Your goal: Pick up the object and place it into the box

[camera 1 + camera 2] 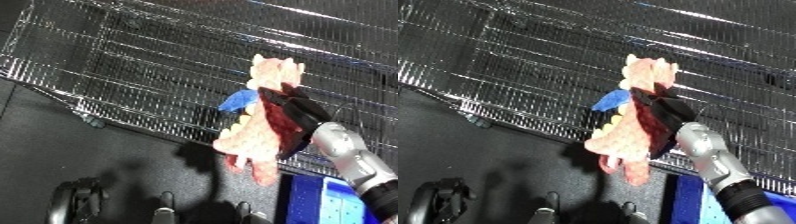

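Note:
A pink-orange plush dragon (259,125) with a blue wing and yellow spikes hangs in the air. My right hand (298,117) is shut on it, black fingers curled round its back, with the silver forearm rising from the lower right. The toy hangs over the near rim of the wire mesh bin (133,65), its head above the bin's inside and its tail over the dark floor. My left hand (75,200) shows as a dark shape at the lower left edge, far from the toy.
The wire bin fills the upper part of both views, its near rim running from upper left to lower right. A blue object (329,200) sits at the bottom right under my forearm. Dark floor (53,145) lies in front of the bin.

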`<state>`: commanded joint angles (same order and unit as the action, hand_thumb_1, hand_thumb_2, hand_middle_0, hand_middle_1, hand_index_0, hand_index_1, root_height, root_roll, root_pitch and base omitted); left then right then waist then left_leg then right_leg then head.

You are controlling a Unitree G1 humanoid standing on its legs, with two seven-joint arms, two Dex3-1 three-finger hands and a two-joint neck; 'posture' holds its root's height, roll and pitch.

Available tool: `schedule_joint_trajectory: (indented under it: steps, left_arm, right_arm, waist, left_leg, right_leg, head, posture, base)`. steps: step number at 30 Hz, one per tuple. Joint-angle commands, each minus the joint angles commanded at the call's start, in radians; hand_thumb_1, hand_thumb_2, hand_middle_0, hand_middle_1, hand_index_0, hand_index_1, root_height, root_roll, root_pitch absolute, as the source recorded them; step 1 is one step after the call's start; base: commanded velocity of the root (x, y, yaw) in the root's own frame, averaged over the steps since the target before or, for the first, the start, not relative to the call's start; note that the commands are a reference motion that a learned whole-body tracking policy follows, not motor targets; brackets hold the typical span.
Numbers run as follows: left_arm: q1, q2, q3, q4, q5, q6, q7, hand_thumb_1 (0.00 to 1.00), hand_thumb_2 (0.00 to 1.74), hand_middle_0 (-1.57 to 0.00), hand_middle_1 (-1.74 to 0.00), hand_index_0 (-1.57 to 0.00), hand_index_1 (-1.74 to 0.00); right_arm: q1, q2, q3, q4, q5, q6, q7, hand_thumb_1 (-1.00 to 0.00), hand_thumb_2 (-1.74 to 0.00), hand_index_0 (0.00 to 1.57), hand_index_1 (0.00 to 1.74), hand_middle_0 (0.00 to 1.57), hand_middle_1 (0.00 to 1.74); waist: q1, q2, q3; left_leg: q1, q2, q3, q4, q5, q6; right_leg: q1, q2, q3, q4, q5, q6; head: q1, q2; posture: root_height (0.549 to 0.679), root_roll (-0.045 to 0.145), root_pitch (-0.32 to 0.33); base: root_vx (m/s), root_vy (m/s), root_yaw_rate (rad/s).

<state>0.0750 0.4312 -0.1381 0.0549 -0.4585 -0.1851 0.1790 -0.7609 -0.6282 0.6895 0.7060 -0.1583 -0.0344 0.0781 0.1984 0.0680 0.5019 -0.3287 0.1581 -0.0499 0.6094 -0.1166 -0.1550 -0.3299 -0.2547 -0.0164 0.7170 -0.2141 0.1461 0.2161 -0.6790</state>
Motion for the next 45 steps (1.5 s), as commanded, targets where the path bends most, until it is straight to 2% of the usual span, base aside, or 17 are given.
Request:
schedule_joint_trajectory:
  steps: [2,9,20,26,34,45]
  left_arm:
    - [-0.005,-0.001,-0.003,-0.004,-0.002,-0.002,0.002,1.00,1.74,-1.57,-1.74,-1.57,-1.74]
    - [-0.021,-0.003,-0.004,-0.017,-0.005,-0.006,0.013,1.00,1.74,-1.57,-1.74,-1.57,-1.74]
    - [-0.023,-0.018,0.020,-0.008,-0.003,-0.007,0.027,1.00,1.74,-1.57,-1.74,-1.57,-1.74]
    - [-0.029,-0.016,0.020,0.000,-0.014,-0.002,0.023,1.00,1.74,-1.57,-1.74,-1.57,-1.74]
    - [-0.035,-0.015,0.023,0.015,-0.029,0.006,0.016,1.00,1.74,-1.57,-1.74,-1.57,-1.74]
    - [-0.027,-0.031,0.057,0.027,-0.018,0.027,0.022,1.00,1.74,-1.57,-1.74,-1.57,-1.74]
  right_arm:
    - [-0.013,0.016,0.006,0.038,-0.008,0.008,-0.003,0.00,0.00,0.00,0.00,0.00,0.00]
    - [-0.062,0.083,0.018,0.162,-0.011,-0.010,-0.021,-0.35,-0.61,0.55,0.61,0.55,0.61]
    - [-0.065,0.130,-0.008,0.166,0.002,-0.017,-0.045,-0.90,-1.57,1.41,1.57,1.41,1.57]
    - [-0.060,0.123,-0.038,0.155,0.029,-0.009,-0.063,-0.90,-1.57,1.41,1.57,1.41,1.57]
    - [-0.025,0.071,-0.112,0.027,0.081,-0.003,-0.093,-0.90,-1.57,1.41,1.57,1.41,1.57]
    - [0.161,-0.022,-0.383,-0.300,0.194,-0.017,-0.194,-0.90,-1.57,1.41,1.57,1.41,1.57]
  waist:
    - [0.003,0.003,0.006]
    - [0.008,0.010,0.018]
    - [-0.012,0.005,0.017]
    - [-0.022,0.003,0.010]
    - [-0.040,-0.002,-0.002]
    - [-0.101,-0.008,-0.028]
  left_leg:
    - [-0.008,-0.001,-0.002,0.005,-0.001,0.0004]
    - [-0.018,0.001,-0.002,0.009,-0.004,0.0024]
    - [0.000,0.010,0.012,-0.002,-0.010,0.0028]
    - [0.013,0.014,0.016,-0.010,-0.010,0.0010]
    - [0.026,0.016,0.021,-0.014,-0.010,0.0010]
    - [0.057,0.025,0.037,-0.019,-0.014,0.0046]
  right_leg:
    - [-0.008,-0.0001,0.001,0.003,0.001,0.0000]
    - [-0.021,0.0001,0.001,0.010,-0.002,0.0001]
    - [-0.015,0.0029,0.005,0.009,-0.014,-0.0022]
    - [-0.009,0.0031,0.007,0.009,-0.022,-0.0032]
    - [-0.004,0.0017,0.009,0.017,-0.029,-0.0033]
    - [0.012,-0.0006,0.020,0.023,-0.040,-0.0049]
  head:
    - [0.012,0.007]
    - [0.019,0.028]
    - [0.017,0.047]
    - [0.024,0.046]
    - [0.051,0.051]
    - [0.101,0.102]
  posture:
    - [0.634,0.036,-0.103]
    - [0.633,0.034,-0.094]
    - [0.633,0.036,-0.093]
    - [0.633,0.038,-0.095]
    - [0.633,0.041,-0.103]
    - [0.631,0.047,-0.124]
  base:
    - [-0.004,0.001,0.009]
    - [0.007,0.000,0.008]
    - [0.013,-0.001,-0.044]
    - [0.002,-0.016,-0.026]
    - [-0.003,-0.021,-0.024]
    - [-0.003,-0.019,-0.038]
